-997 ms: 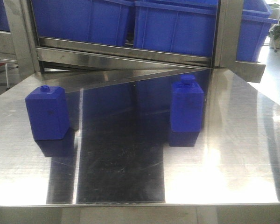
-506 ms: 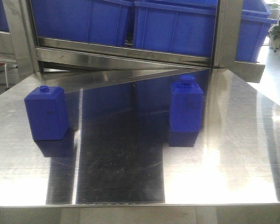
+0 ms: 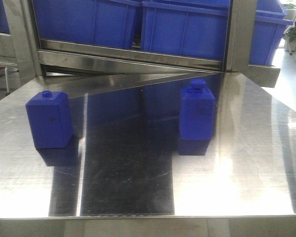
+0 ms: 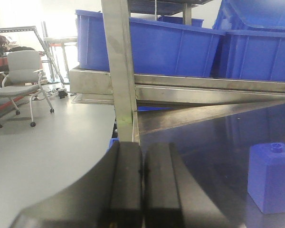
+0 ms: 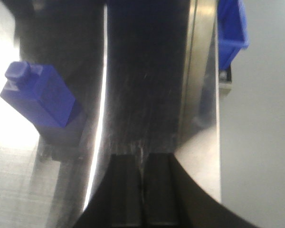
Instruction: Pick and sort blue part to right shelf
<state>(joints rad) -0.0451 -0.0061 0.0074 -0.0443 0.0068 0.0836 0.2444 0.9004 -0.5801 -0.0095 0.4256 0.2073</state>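
- Front cam: the blue part is standing upright on the steel table, right of centre and toward the back edge. Its round cap is on top in the middle, and its reflection shows in the shiny surface right below it.
- The squatter blue block sits over on the left side of the same table, well apart from the blue part. It's upright too, with its little cap off toward one corner.
- The right shelf runs along just behind the table, a steel frame with slanted rails. The big blue bins sit side by side on it, above table level.
- Left gripper: both black pads are pressed flat together with only a thin seam between them and nothing pinched. From that wrist cam I see a steel upright of the shelf right ahead, and the squat block at lower right, apart from the fingers.
- Right gripper: same deal, pads squeezed together with a hairline slit and nothing held. It hangs over the table, looking down.
- In the right wrist view, the blue part shows at the upper left, clear of the pads and not touching them. The picture is blurry, so I can't make out fine detail.
- There's a grey office chair on the floor off to the left, in the left wrist view.
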